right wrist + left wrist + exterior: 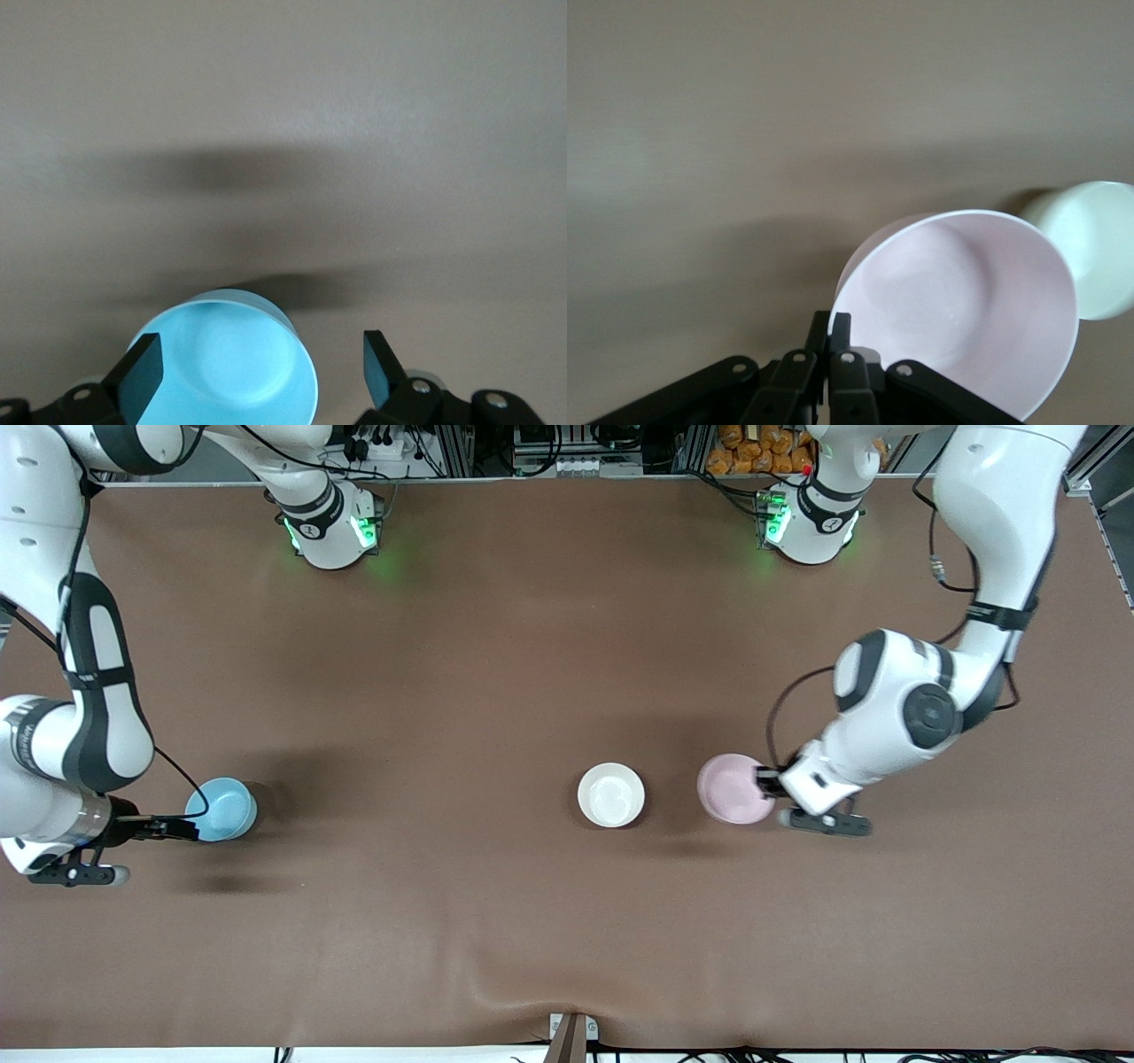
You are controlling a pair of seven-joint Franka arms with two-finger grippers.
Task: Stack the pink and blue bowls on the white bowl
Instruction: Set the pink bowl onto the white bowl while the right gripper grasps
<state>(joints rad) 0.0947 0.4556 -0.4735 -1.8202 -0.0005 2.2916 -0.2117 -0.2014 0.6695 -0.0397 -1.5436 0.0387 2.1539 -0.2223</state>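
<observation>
1. In the left wrist view we see the left gripper (830, 329) with its fingers (841, 326) pressed together on the rim of the pink bowl (966, 310), a pinch the front view hides under the wrist.
2. In the right wrist view we see the right gripper (263, 365) with its fingers (142, 370) spread wide, one over the blue bowl (232, 363), the other off its rim.
3. Only the front view shows all three bowls: the white bowl (611, 794) sits on the brown table (496, 664) just beside the pink one, and the blue one lies well apart toward the right arm's end.
4. We see every bowl round and mouth up; the pink one looks tilted.
5. We can read no writing.
</observation>
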